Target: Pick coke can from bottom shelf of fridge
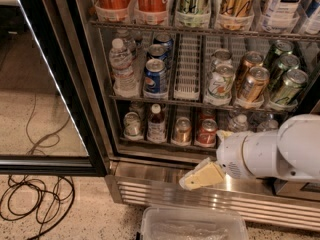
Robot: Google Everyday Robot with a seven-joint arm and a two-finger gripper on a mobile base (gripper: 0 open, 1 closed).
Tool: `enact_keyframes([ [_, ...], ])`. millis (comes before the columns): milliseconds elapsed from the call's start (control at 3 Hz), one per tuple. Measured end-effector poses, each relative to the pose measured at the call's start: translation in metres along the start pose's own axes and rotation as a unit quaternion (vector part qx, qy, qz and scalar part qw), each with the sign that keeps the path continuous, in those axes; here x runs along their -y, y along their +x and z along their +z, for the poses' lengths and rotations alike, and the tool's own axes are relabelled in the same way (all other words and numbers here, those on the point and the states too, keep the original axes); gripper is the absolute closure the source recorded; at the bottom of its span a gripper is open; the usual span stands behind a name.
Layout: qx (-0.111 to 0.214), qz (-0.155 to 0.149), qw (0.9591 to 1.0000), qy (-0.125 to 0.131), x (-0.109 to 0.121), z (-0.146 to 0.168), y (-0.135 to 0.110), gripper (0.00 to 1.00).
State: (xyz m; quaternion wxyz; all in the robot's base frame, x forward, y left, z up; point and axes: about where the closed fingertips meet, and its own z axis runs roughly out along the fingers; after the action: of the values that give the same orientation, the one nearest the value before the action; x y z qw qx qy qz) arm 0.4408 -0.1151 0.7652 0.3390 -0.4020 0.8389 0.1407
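The fridge stands open with wire racks of drinks. On the bottom shelf a red coke can with a silver top stands at the front of its lane, with another red can behind it. A copper-gold can stands to its left. My gripper, cream-coloured on a white arm, hangs in front of the steel base, just below and slightly right of the coke can, not touching it. The arm hides the shelf's right lanes.
The black-framed glass door stands open at left. A clear plastic bin sits on the floor below the gripper. Black cables lie at lower left. A blue Pepsi can and a water bottle stand on the rack above.
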Motion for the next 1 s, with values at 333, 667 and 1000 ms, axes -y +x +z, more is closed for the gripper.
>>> enact_keyframes([
  [333, 0.020, -0.001, 0.9993, 0.031, 0.014, 0.000, -0.012, 0.00],
  [667, 0.019, -0.001, 0.9993, 0.031, 0.014, 0.000, -0.012, 0.00],
  [1000, 0.049, 0.020, 0.9978, 0.039, 0.015, 0.014, -0.007, 0.00],
])
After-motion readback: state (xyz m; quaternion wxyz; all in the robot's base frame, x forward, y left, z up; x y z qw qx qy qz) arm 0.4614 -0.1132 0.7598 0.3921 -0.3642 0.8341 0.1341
